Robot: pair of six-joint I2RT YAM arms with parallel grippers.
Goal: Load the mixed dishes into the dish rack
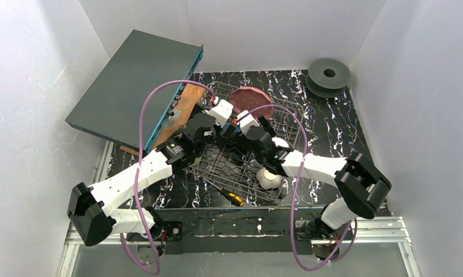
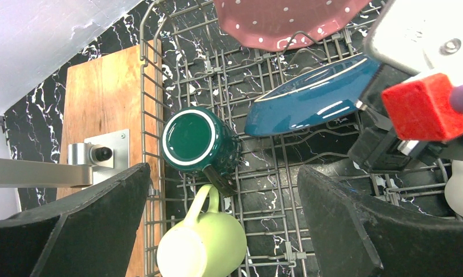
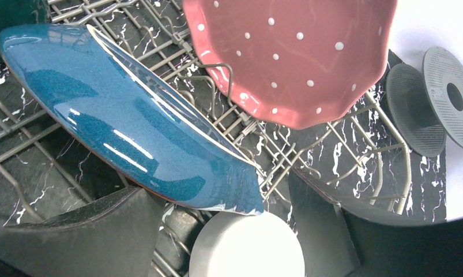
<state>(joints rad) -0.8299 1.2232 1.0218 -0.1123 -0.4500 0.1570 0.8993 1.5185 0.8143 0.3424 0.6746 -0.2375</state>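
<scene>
Right gripper [image 3: 224, 193] gapes, unclenched, one corner of the glossy blue squarish dish [image 3: 131, 115] in its gap. The dish stands on edge, long axis slanting across the wire dish rack [image 2: 151, 115]. Left gripper [image 2: 223, 173] is likewise spread over the dark green mug [image 2: 191, 138] beside the rack's left wall. The scalloped, dotted pink plate [image 3: 286, 57] leans at the rack's far end.

Mugs: dark green mug [image 2: 195, 140], pale green mug [image 2: 203, 245], white mug. One pink plate [image 3: 292, 57], one blue dish [image 3: 131, 127], one rack [image 1: 224, 165], one screwdriver [image 1: 233, 198].

Grey flat box [image 1: 134, 86] back-L, wood board [image 1: 181, 109] beside, black spool [image 1: 329, 75] back-R, screwdriver [image 1: 229, 195] front
</scene>
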